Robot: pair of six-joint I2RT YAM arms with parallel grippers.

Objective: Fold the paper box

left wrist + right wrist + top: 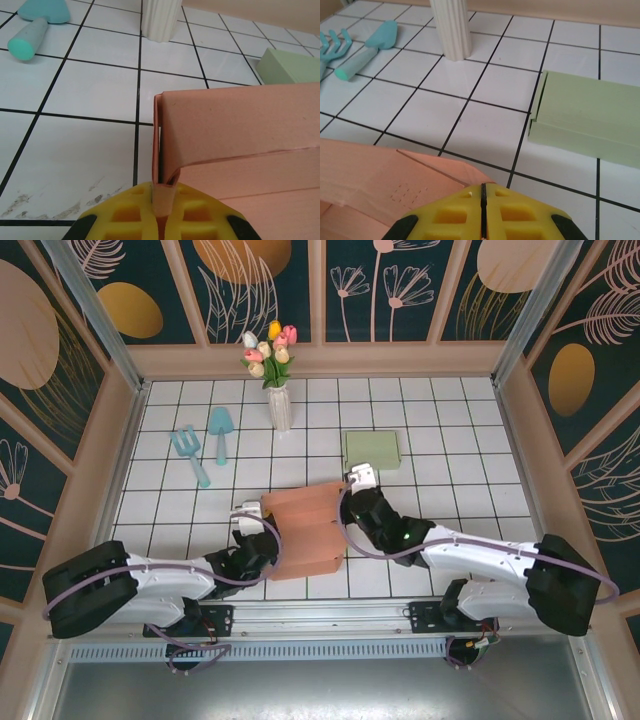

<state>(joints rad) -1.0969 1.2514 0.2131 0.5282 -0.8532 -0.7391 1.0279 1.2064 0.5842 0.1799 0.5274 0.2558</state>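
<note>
Left gripper [161, 212]: 2 yellow pads closed tight on a thin upright flap of the paper box [240, 130], pinched right at the tips. The box's folded wall rises just ahead and runs off to this gripper's right. White vase [160, 20] well ahead; teal garden tool [30, 40] ahead-left.

Right gripper [482, 205]: pads pressed together, only a hairline seam between them. The box corner meets the pads on their left side; cannot tell whether paper is nipped. Green flat block [590, 117] ahead-right, apart from the tips.

Top view: the box lies on the tiled table [450, 440], between the 2 grippers.
</note>
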